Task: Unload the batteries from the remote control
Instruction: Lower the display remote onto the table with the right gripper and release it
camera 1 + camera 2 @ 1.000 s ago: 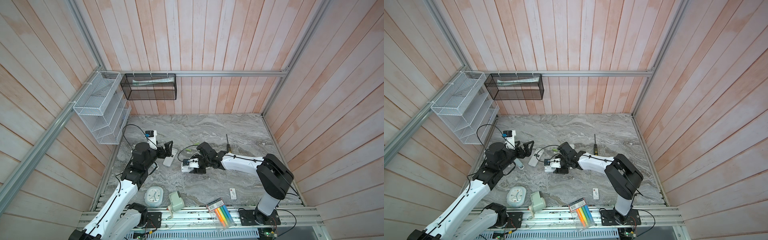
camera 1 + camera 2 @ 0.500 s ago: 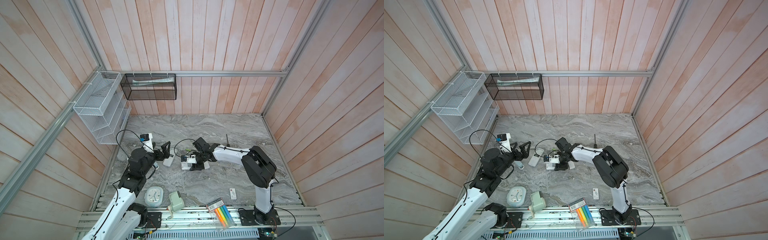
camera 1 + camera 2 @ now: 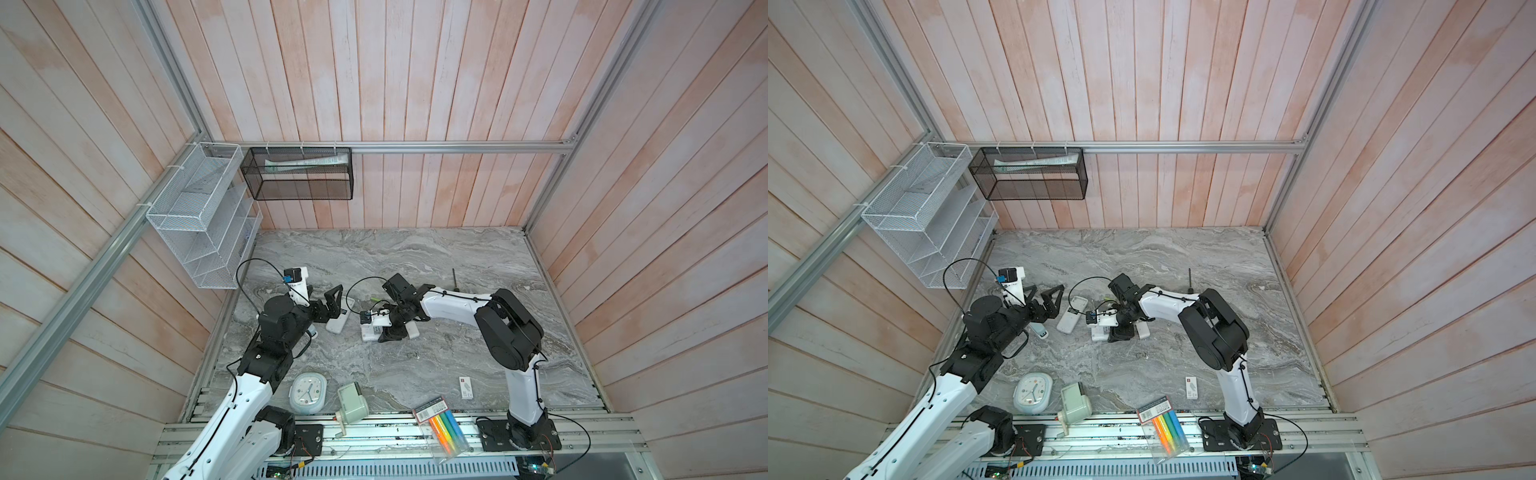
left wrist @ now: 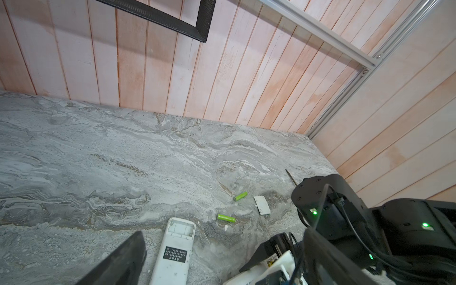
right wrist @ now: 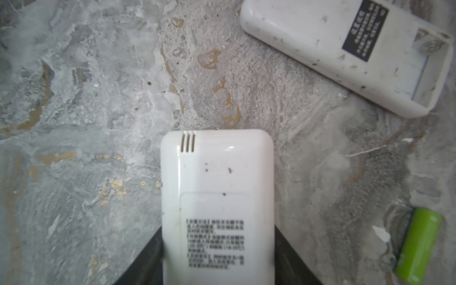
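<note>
Marble table, left jaws wide open, empty, right jaws gripping white remote

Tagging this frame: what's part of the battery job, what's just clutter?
Job: second remote, in the right claw; emptied remote; two green batteries; loose battery cover.
Clutter: clock; highlighter pack; screwdriver; small white packet.

In the right wrist view the remote runs off the frame edge between the fingers of the right claw, and its label print is too blurred to read. The second remote is cropped too. In both top views the claw covers part of the remote.
</note>
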Available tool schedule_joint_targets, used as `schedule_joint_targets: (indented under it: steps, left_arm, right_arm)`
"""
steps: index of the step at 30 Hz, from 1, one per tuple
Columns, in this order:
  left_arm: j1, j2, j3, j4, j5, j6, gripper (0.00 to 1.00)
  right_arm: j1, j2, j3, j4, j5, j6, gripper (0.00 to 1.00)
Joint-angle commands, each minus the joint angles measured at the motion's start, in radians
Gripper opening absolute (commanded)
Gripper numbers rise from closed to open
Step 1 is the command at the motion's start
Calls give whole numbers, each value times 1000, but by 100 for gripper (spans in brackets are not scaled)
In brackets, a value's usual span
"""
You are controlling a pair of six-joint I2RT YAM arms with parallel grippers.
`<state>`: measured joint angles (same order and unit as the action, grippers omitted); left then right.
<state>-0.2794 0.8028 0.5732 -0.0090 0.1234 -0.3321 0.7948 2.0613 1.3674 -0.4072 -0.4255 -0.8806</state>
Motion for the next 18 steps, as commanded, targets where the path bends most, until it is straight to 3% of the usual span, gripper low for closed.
schedule_joint_targets:
  steps: [1,11,18]
  left_arm:
    - [6,9,11,-14,8,26,100]
    - [5,18,14,-26,7,35,100]
    - [6,28,21,-43,6,41,100]
  right_arm:
    - [-3,50,10,-57,12,-27,60]
    - [-4,68,4,-40,58,-35,67]
    - [-3,20,-68,82,134,-31,71]
